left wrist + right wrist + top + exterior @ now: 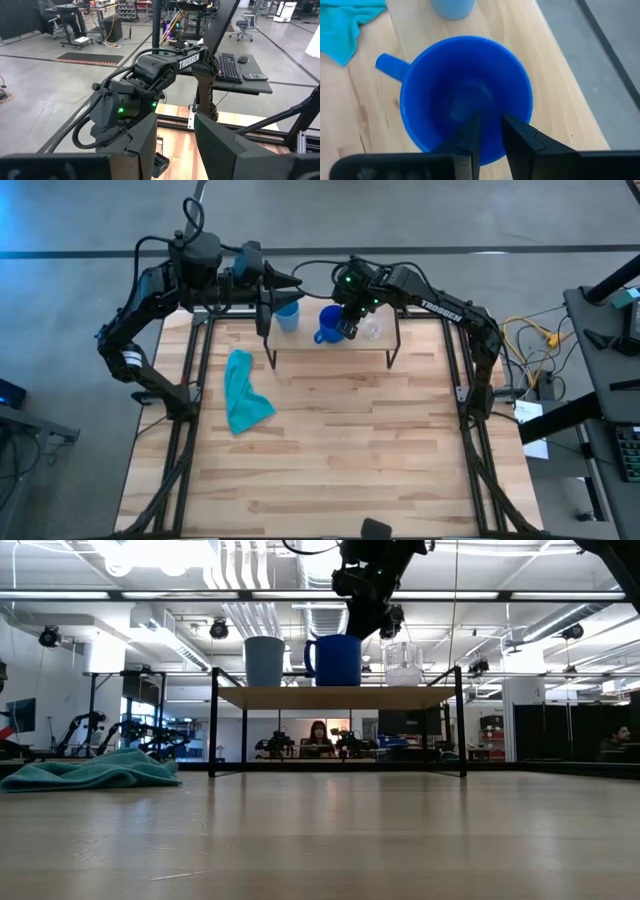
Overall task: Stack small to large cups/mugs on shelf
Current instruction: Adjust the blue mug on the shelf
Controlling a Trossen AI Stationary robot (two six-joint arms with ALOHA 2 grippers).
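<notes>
Three vessels stand upright on the shelf [330, 350] [340, 697]: the light-blue cup [287, 316] [264, 660], the royal-blue mug [326, 326] [338, 660] [465, 95] with its handle [390, 66] toward the light-blue cup, and the clear cup [373, 330] [404, 662]. My right gripper [350, 318] [378, 628] [490, 122] points down over the mug's rim on the side away from the handle. Its fingers are a narrow gap apart. My left gripper [294, 281] [175, 135] is open and hovers past the shelf's far edge, above the light-blue cup. My right gripper comes at the royal-blue mug from above, with its fingertips [474, 125] over the rim [492, 157] opposite the handle. I cannot tell whether they touch the rim. The mug stands upright on the shelf.
A teal cloth [243, 392] [95, 772] lies crumpled on the tabletop [350, 450], left of the shelf's front. The light-blue cup and the clear cup stand close on either side of the mug. Bare tabletop lies in front of the shelf. A person sits in the room beyond.
</notes>
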